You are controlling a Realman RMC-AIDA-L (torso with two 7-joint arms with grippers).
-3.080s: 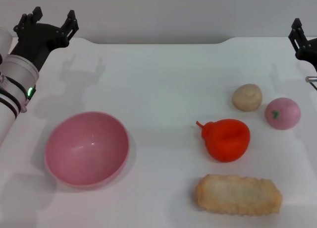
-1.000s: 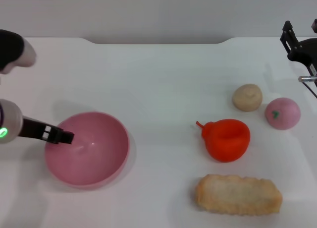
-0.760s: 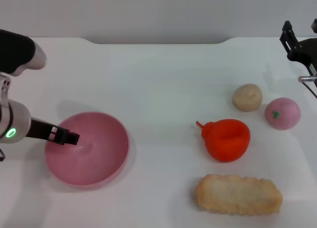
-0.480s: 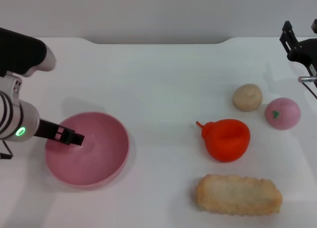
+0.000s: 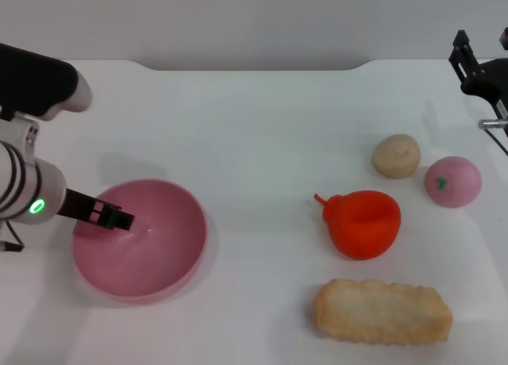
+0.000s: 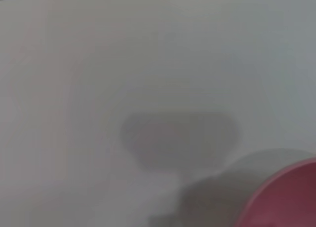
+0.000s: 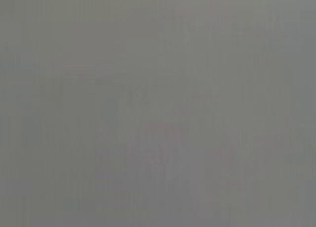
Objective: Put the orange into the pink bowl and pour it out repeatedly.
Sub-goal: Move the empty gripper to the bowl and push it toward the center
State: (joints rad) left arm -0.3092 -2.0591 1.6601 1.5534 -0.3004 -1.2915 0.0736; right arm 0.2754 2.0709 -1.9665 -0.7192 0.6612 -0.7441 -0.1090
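left gripper (image 5: 111, 218) over the far-left rim of the pink bowl (image 5: 159, 250), jaw state unclear | right gripper (image 5: 480, 67) parked far right, unclear | orange (image 5: 363, 222) on table, well apart | risk: the bowl slides or tips if the rim is nudged

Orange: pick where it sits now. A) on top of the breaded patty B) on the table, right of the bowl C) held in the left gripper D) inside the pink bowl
B: the orange lies on the table, well right of the pink bowl.
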